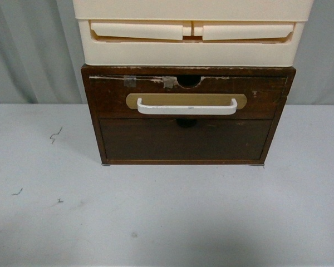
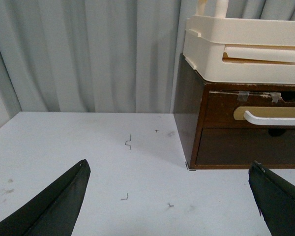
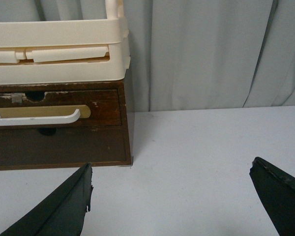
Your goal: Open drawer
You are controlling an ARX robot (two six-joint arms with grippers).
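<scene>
Black left claw (image 2: 170,164) spread wide, empty, over white bench (image 2: 88,142); right claw (image 3: 172,164) likewise spread, empty. Ahead of both, dark brown drawer (image 1: 186,99) sits shut in cabinet (image 1: 183,71), white handle (image 1: 186,107) untouched, cream plastic drawers (image 1: 192,33) stacked on top.

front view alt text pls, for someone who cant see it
A dark brown wooden drawer with a white bar handle sits shut in a small chest on a pale table, above a plain dark panel. Cream plastic drawers are stacked on the chest; no robot arm shows.
</scene>
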